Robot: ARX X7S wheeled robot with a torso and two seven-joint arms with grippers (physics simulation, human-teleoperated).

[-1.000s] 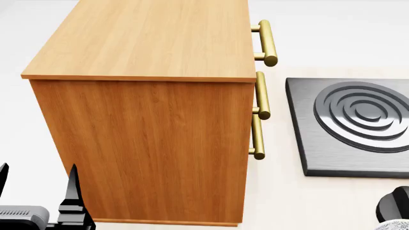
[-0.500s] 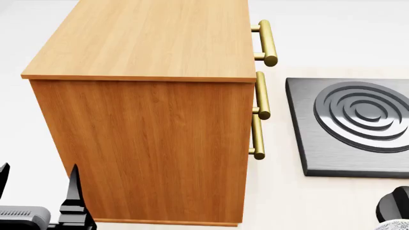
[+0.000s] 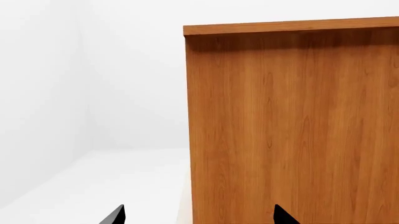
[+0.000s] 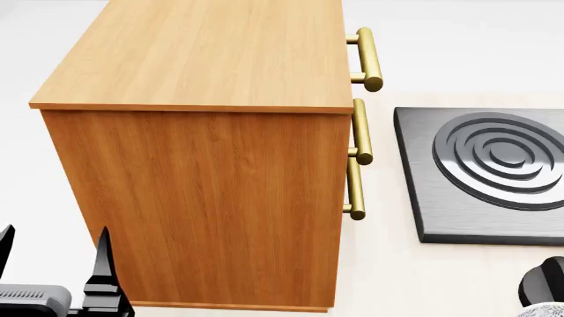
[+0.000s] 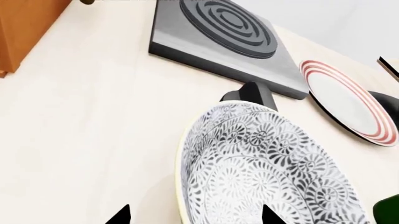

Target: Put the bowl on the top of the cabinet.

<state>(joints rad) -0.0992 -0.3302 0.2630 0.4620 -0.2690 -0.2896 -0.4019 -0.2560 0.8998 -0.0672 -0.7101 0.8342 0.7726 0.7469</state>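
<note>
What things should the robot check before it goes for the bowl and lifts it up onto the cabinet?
1. Bowl found: ok. The bowl sits on the counter, right in front of the right hand.
2. Right hand open: ok, its fingertips stand apart, nothing between them.
3. Bowl gripped: not ok, not yet held.
4. Cabinet top free: ok for the part in the head view; the cabinet top shows bare there.
5. Nearby things to miss: the burner plate and the red-ringed plate lie close behind the bowl.
6. Left hand out of the way: ok, open beside the cabinet's side.
</note>
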